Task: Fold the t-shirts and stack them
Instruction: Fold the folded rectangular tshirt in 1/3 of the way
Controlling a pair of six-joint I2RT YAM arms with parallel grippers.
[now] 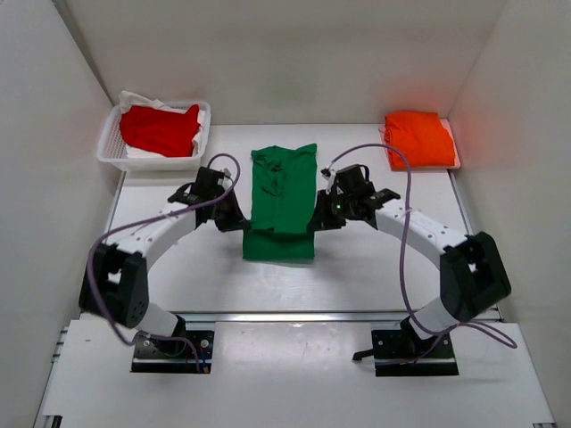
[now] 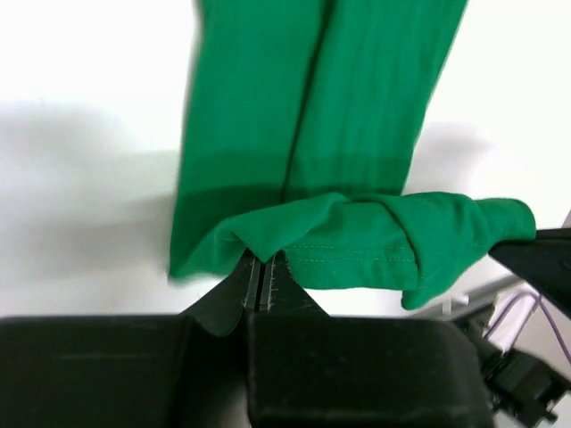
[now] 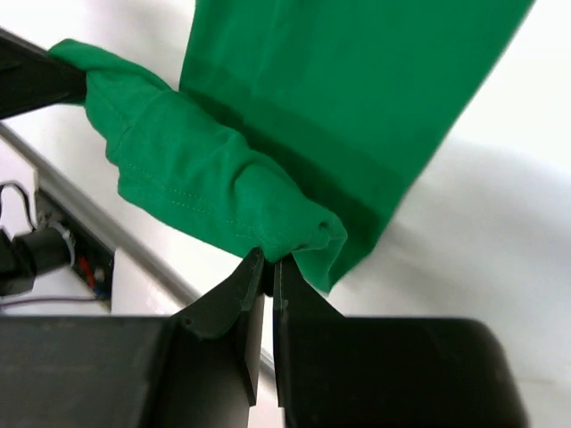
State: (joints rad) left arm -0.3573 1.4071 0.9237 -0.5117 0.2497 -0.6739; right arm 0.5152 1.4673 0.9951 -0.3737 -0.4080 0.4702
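The bright green t-shirt (image 1: 281, 205) lies in the middle of the table, folded into a long strip. My left gripper (image 1: 241, 219) is shut on its left edge, pinching a raised fold of green cloth (image 2: 303, 236). My right gripper (image 1: 318, 216) is shut on its right edge, pinching a bunched fold (image 3: 223, 192). Both hold the cloth a little above the strip. The orange t-shirt (image 1: 419, 138) lies folded at the back right. The red t-shirt (image 1: 161, 127) lies crumpled in the white basket (image 1: 109, 150) at the back left.
White walls close in the table on the left, back and right. The arm bases stand at the near edge. Purple cables loop over both arms.
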